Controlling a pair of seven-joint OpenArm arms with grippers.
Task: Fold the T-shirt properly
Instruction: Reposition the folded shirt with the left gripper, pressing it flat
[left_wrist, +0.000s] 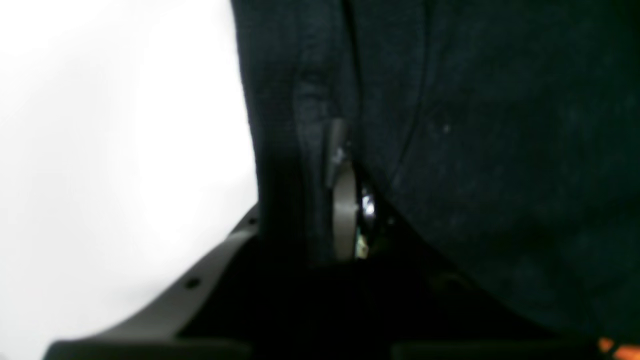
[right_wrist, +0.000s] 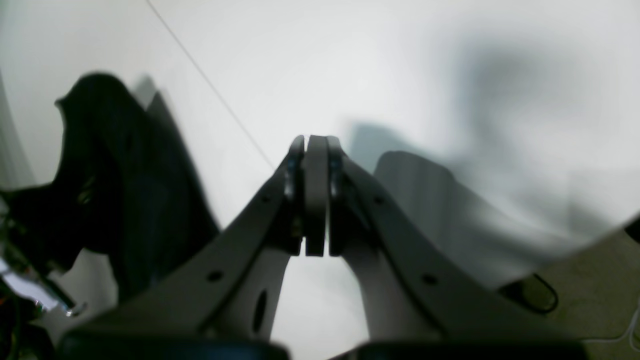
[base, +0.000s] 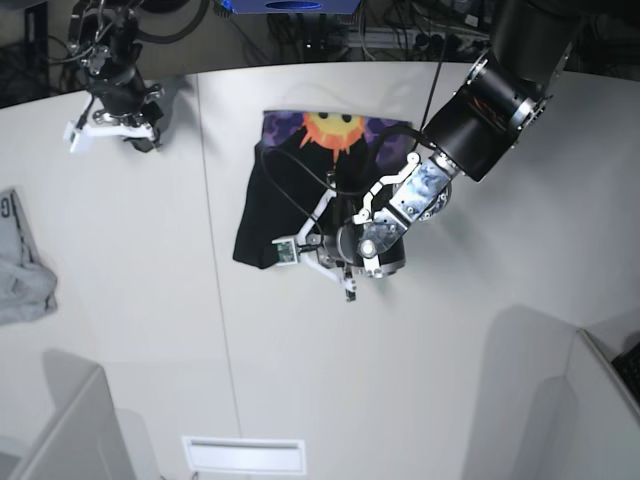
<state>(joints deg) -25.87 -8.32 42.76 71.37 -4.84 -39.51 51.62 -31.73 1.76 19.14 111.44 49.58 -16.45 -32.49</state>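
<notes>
The black T-shirt (base: 300, 190) lies partly folded at the table's middle, with its orange sun print on a purple band (base: 335, 130) facing up at the far end. My left gripper (base: 322, 240) is at the shirt's near edge and is shut on a fold of the black cloth. In the left wrist view the T-shirt (left_wrist: 475, 150) fills the right side and hangs between the fingers of the left gripper (left_wrist: 310, 200). My right gripper (base: 118, 125) is at the table's far left corner, shut and empty; its fingers meet in the right wrist view (right_wrist: 316, 150). The T-shirt shows there as a dark shape (right_wrist: 115, 190).
A small light grey garment (base: 20, 270) lies at the table's left edge. A seam (base: 215, 280) runs across the white table. A grey panel (base: 70, 430) stands at the near left and a white vent (base: 243, 455) at the near edge. Cables crowd the far edge.
</notes>
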